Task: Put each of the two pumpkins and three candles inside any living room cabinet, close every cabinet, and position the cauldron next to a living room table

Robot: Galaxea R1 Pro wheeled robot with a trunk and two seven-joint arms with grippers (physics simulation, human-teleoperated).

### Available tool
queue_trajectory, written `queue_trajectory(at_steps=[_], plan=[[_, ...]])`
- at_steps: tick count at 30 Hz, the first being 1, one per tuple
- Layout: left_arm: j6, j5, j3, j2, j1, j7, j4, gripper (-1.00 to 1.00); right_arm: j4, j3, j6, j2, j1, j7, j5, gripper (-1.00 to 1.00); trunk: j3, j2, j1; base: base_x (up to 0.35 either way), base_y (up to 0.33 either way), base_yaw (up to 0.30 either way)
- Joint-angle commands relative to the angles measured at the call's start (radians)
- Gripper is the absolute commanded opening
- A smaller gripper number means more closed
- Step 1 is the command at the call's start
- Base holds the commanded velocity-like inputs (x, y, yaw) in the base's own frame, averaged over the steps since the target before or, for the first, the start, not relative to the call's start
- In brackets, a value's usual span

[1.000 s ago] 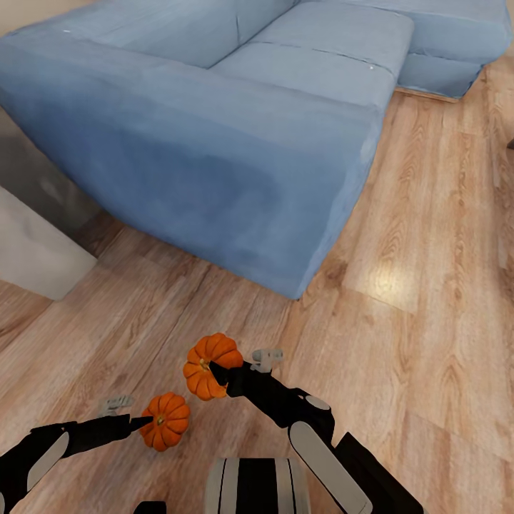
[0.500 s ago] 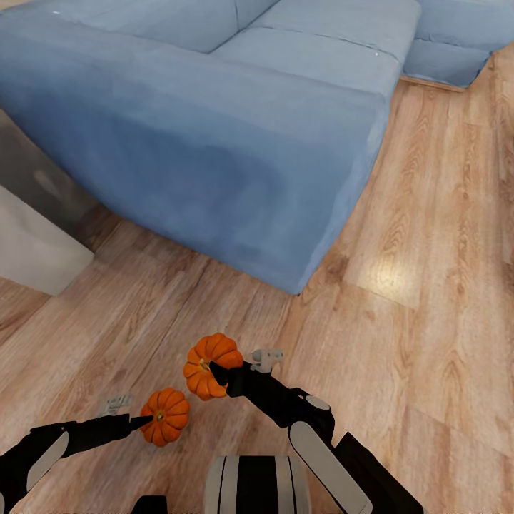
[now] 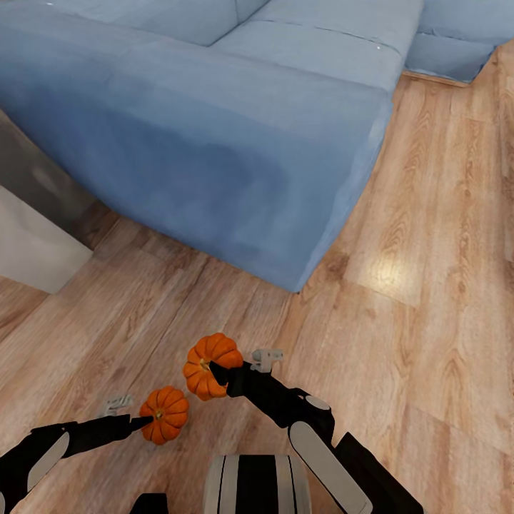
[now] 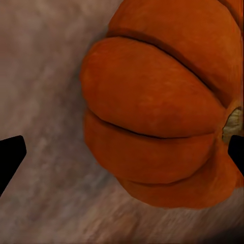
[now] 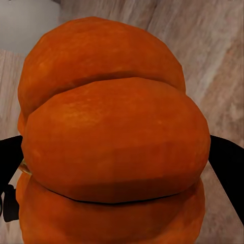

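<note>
Against the earlier pictures the head view has hardly changed: the blue fabric sofa [image 3: 214, 135] sits in about the same place, so the robot is hardly travelling. Only the right arm keeps its load. The left gripper [image 3: 143, 421] is open and empty over one ribbed orange pumpkin [image 3: 164, 415], near left; the right gripper [image 3: 218, 373] pinches the second orange pumpkin [image 3: 209, 365], just beyond. Count: two pumpkins, one sofa, on the wood-plank floor [image 3: 428, 285].
</note>
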State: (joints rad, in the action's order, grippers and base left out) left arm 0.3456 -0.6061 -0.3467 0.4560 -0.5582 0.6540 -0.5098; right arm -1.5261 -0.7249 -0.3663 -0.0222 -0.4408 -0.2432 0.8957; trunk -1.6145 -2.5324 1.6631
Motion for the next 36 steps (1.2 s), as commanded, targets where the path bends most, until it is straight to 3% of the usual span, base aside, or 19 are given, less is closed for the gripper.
queue_trajectory(at_steps=[1,36], plan=[[0.009,-0.011,-0.004,0.001,0.0,-0.001,-0.001,1.0,-0.002,-0.002,0.0,-0.001,-0.001,-0.011,0.01,-1.0,-0.001,0.0,0.0,0.031,-0.106,0.0],[-0.004,-0.012,-0.001,0.001,0.0,0.002,-0.001,1.0,-0.002,-0.002,0.0,0.0,-0.001,-0.011,0.009,-1.0,-0.008,-0.001,0.001,0.012,-0.019,0.0]])
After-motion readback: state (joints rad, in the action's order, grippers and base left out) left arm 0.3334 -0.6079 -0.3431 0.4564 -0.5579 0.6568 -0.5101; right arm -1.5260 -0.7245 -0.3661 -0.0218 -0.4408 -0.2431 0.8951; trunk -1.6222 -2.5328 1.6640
